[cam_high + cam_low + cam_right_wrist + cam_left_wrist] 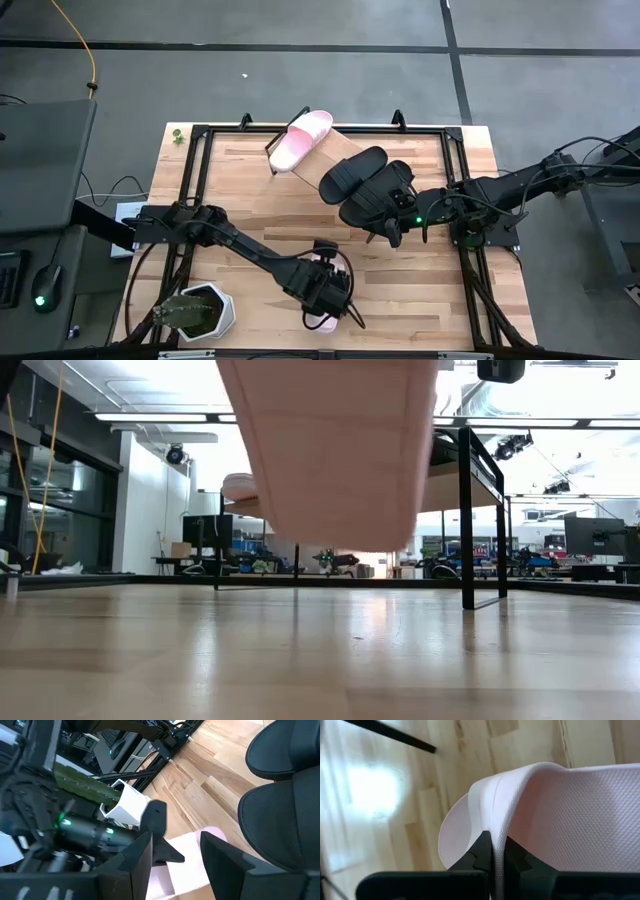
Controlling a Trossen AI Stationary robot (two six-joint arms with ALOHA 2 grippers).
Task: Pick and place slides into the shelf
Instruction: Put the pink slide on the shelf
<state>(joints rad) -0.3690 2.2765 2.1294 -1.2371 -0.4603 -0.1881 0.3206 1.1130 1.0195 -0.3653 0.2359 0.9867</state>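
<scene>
Two grippers are at work, and you can see both in the high view. Your left gripper [325, 290] is in the lower middle of the frame; in the left wrist view its fingers [481, 851] are pressed together on the strap of a pale pink slide [555, 815], so it is closed on that slide. In the high view this held pink slide [320, 321] shows only a little under the gripper, near the front edge of the desk [250, 190]. In the low view its pink sole [330, 450] hangs above the desk surface, not touching it.

Your right gripper [395, 215] is right of center in the high view, at one black slide [375, 200]. In the right wrist view its fingers [225, 857] stand apart, so it is open, and this black slide [285, 815] is just beside them.

On the slanted shelf [310, 170] in the upper middle lie the second pink slide [300, 140] and the other black slide [352, 172]. At lower left you see a white pot with a cactus [195, 312].
</scene>
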